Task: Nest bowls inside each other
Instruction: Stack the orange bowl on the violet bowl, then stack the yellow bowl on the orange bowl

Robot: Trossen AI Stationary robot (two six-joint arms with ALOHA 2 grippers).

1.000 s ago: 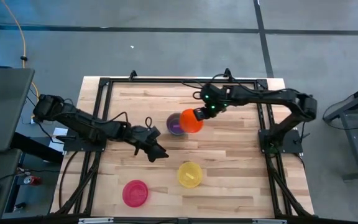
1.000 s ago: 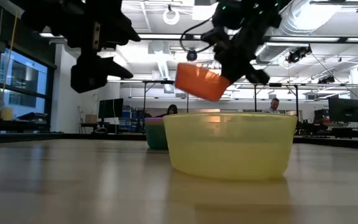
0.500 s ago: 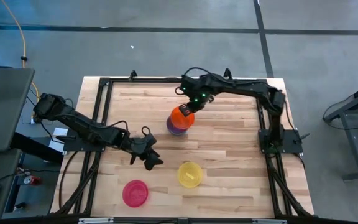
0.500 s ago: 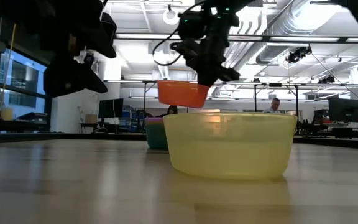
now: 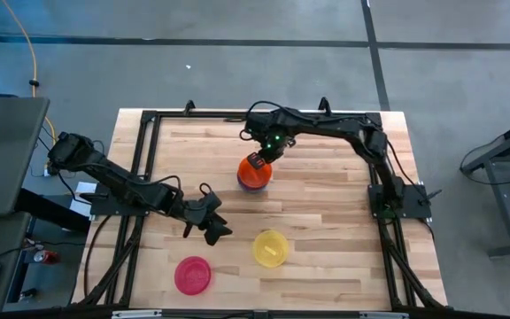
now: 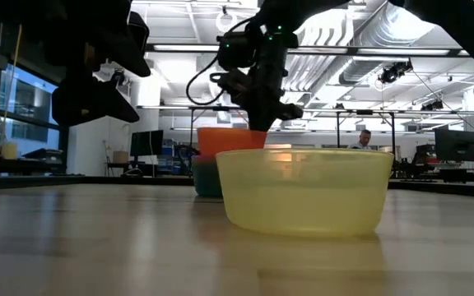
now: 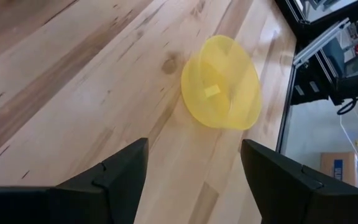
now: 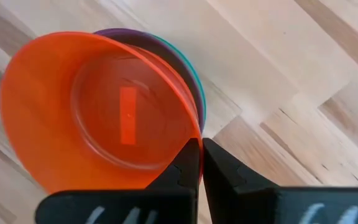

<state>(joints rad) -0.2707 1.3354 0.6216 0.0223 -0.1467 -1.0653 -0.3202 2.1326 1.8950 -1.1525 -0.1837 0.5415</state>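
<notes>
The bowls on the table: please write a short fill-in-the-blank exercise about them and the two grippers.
1. The right gripper pinches the rim of the ____ bowl.
2. That bowl sits on the stack of ____ bowls.
3. The left gripper is open, facing the ____ bowl.
4. The pink-red bowl lies ____ on the table.

Missing words: orange; nested; yellow; alone

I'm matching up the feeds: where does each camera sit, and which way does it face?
High: overhead, straight down; both arms, table.
Low: table height; yellow bowl close, arms above.
Left wrist: past the left gripper's open fingers; the yellow bowl shared.
Right wrist: right gripper pinching the orange bowl rim.
</notes>
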